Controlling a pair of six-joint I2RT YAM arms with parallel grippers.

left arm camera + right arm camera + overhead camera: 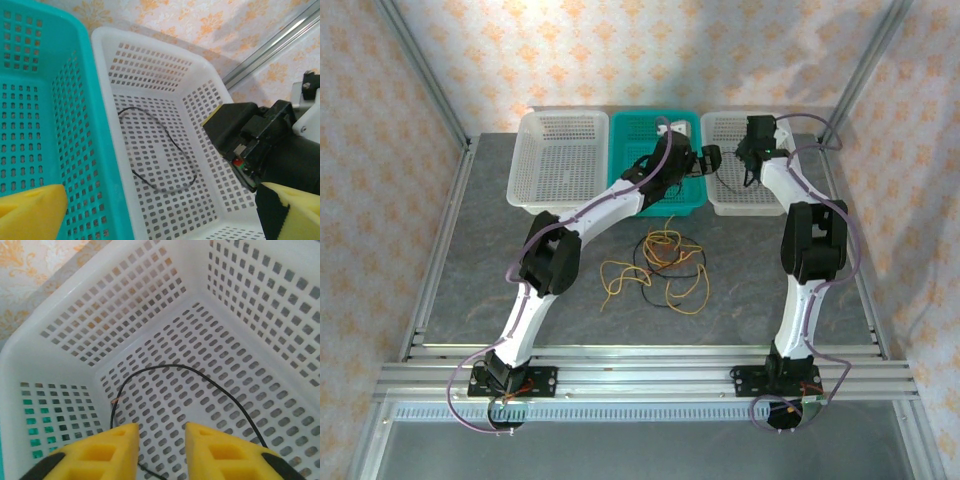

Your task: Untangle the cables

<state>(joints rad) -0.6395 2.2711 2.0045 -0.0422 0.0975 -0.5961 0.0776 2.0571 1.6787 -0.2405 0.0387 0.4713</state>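
A tangle of cables lies on the grey table in the top view: yellow loops (688, 291), a black loop (640, 268) and thin orange strands among them. A single black cable (165, 366) (173, 143) lies loose on the floor of the right white basket (125, 310) (150, 37). My right gripper (161, 432) (748, 160) hangs over that basket, open, with nothing between its yellow fingers (220, 450). My left gripper (162, 200) (705, 158) is wide open over the seam between the teal basket (45, 125) and the white one, holding nothing.
Three baskets stand in a row at the back: a left white basket (560, 150), the teal basket (630, 130) and the right white basket (770, 205). The left arm (600, 205) stretches above the table just beside the tangle. Metal frame rails border the table.
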